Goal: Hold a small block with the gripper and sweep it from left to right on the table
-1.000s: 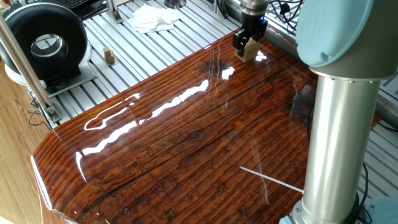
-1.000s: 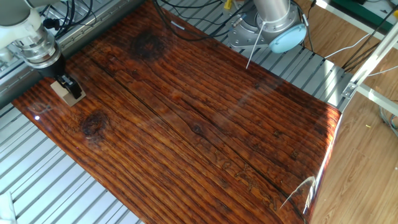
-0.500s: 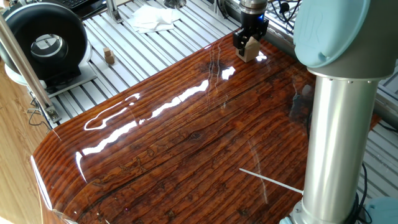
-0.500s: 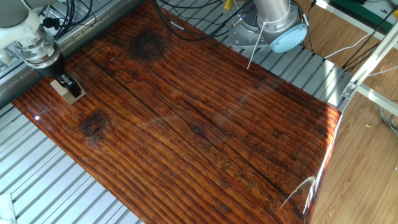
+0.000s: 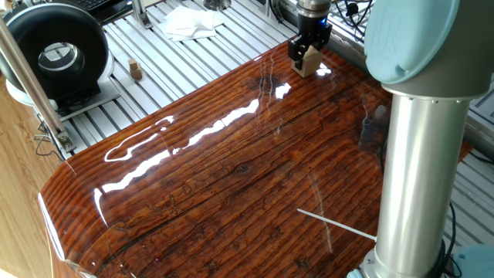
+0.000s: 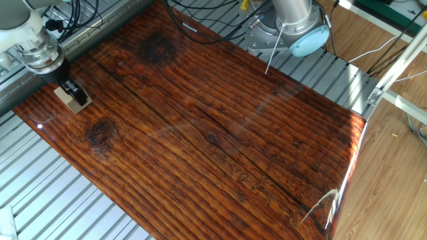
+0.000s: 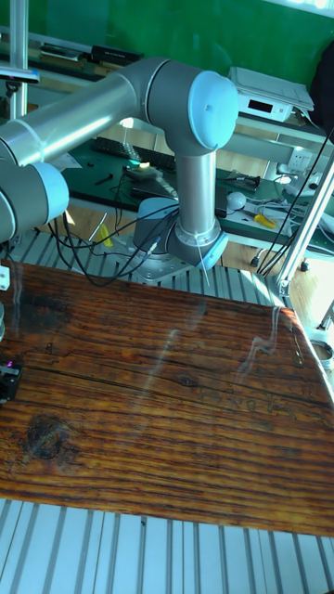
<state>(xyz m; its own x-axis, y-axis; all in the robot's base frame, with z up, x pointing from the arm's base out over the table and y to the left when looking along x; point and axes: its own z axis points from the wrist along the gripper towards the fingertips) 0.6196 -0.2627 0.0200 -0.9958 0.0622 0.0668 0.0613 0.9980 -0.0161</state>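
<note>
In one fixed view, claw [image 5: 307,57] clamped on the small block [image 5: 310,63] at the bench's [image 5: 231,177] far corner, grasp apparently done. In the other, same corner, nearly the whole sweep left. In the tall view, only the claw's tip at the left edge; no legible writing anywhere.

The small block [image 6: 72,99] sits on the glossy table [image 6: 220,133].

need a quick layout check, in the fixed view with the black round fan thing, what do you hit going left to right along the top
black round fan → tiny brown wooden piece → white cloth → gripper holding the small block → pale-blue arm joint
</note>
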